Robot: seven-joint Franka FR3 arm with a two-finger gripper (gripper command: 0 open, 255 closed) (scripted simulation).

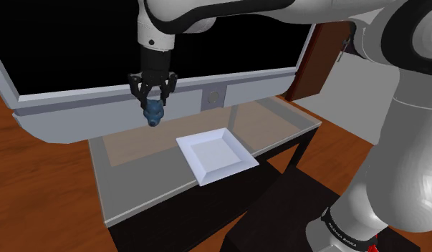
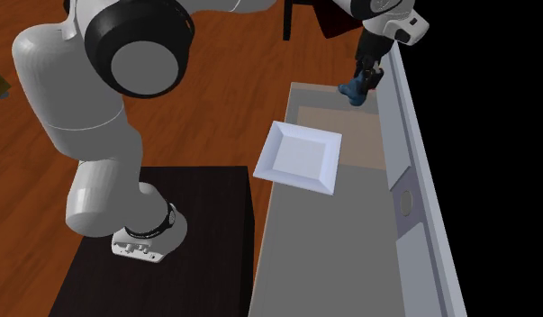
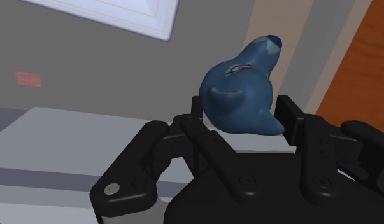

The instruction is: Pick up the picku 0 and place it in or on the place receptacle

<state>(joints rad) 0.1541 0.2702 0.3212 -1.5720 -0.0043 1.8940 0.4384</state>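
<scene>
Blue animal-shaped figurine (image 3: pixel 241 95) clamped between 2 black fingers of gripper (image 1: pixel 154 106), hanging clear above grey table (image 1: pixel 135 190), beside white square plate (image 1: pixel 216 154). Height probably lets it clear plate rim.

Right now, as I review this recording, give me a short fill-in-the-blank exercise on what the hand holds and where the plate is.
The hand is shut on a small ____ figurine.
The white plate has a ____ outline.
In the shoulder view, the figurine shows to the ____ of the plate.
Missing words: blue; square; left.
</scene>
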